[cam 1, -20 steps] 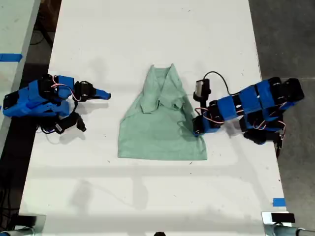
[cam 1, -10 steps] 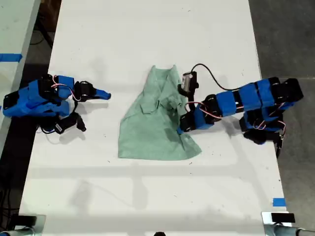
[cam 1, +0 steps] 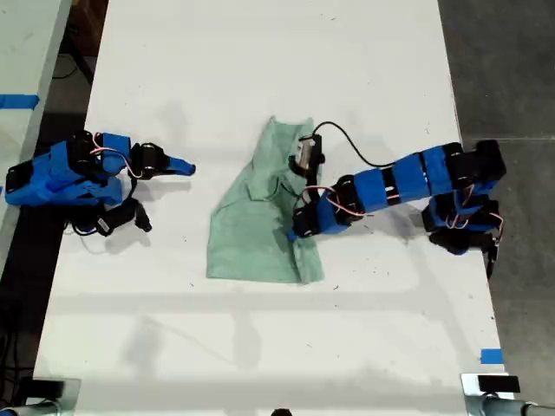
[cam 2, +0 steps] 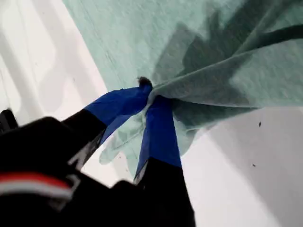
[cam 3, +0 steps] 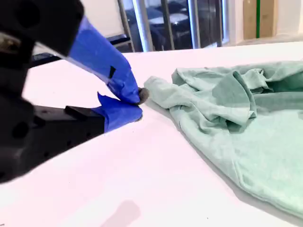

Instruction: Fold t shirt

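Note:
The pale mint-green t shirt [cam 1: 251, 234] lies on the white table [cam 1: 260, 69], near the middle of the exterior view. Its side on the exterior view's right is folded over the body. My first gripper [cam 1: 297, 230] reaches in from the exterior view's right and is shut on a bunched fold of the t shirt [cam 2: 189, 42]; the blue fingertips [cam 2: 150, 97] pinch the cloth just above the table. My second gripper [cam 1: 186, 166] rests at the exterior view's left, apart from the shirt. In its wrist view the second gripper [cam 3: 138, 105] is shut on nothing, and the t shirt [cam 3: 236, 127] lies beyond it.
The white table's long edges run down both sides of the exterior view. A blue tape mark [cam 1: 491, 355] sits near the exterior view's lower right corner, another [cam 1: 17, 100] on a neighbouring surface at its left. A black cable [cam 1: 347, 143] loops above the first arm.
My first gripper has moved toward the exterior view's left, dragging the shirt's edge over the body so the shirt is narrower. The second arm has not moved.

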You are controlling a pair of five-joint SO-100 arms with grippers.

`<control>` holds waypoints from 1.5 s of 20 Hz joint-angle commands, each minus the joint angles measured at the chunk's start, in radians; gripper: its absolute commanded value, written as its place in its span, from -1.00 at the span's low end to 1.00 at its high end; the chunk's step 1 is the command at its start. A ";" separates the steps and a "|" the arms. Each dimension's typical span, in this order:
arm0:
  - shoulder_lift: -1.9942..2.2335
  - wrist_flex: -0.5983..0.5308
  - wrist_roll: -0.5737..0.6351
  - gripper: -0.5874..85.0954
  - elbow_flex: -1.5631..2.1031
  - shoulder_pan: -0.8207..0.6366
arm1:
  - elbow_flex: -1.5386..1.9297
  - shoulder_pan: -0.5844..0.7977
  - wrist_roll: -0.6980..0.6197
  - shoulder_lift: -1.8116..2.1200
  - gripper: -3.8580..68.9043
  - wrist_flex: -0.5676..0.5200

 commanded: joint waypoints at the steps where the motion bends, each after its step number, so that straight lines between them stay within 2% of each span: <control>1: 0.005 0.003 -0.021 -0.99 -0.006 -0.002 | -0.229 0.014 -0.028 -0.118 -0.82 0.055; 2: 0.005 0.005 -0.021 -0.99 -0.006 -0.002 | -0.284 0.012 -0.018 -0.169 -0.73 0.091; 3: 0.005 0.006 -0.023 -0.99 -0.006 -0.003 | -0.316 0.014 -0.006 -0.196 -0.44 0.123; 4: 0.005 0.006 -0.026 -0.98 -0.006 -0.005 | -0.319 0.015 0.005 -0.195 -0.24 0.140; 7: 0.005 0.009 -0.028 -0.96 -0.006 -0.008 | -0.314 0.023 0.009 -0.104 -0.13 0.241; 9: 0.005 0.011 -0.028 -0.96 -0.006 -0.009 | -0.255 0.028 0.002 0.017 -0.17 0.284; 11: 0.005 0.011 -0.028 -0.96 -0.006 -0.009 | -0.135 0.031 0.008 0.175 -0.35 0.319; 13: 0.005 0.011 -0.028 -0.97 -0.006 -0.009 | 0.092 0.035 0.043 0.410 -0.88 0.290; 16: 0.005 0.011 -0.028 -0.97 -0.006 -0.009 | 0.503 0.044 0.051 0.838 -0.92 0.143; 18: 0.005 0.011 -0.028 -0.98 -0.006 -0.011 | 0.612 0.049 0.051 0.968 -0.92 0.130; 20: 0.005 0.011 -0.028 -0.98 -0.006 -0.011 | 0.566 0.044 0.018 0.877 -0.92 0.100; 23: 0.005 0.011 -0.029 -0.98 -0.006 -0.011 | 0.304 0.032 -0.038 0.525 -0.92 0.078; 28: 0.005 0.012 -0.029 -0.99 -0.006 -0.008 | -0.262 0.032 -0.100 -0.089 -0.92 0.201; 29: 0.005 0.012 -0.029 -0.99 -0.008 -0.008 | -0.365 0.031 -0.103 -0.176 -0.85 0.238; 30: 0.005 0.014 -0.029 -0.99 -0.008 -0.008 | -0.453 0.028 -0.100 -0.233 -0.24 0.288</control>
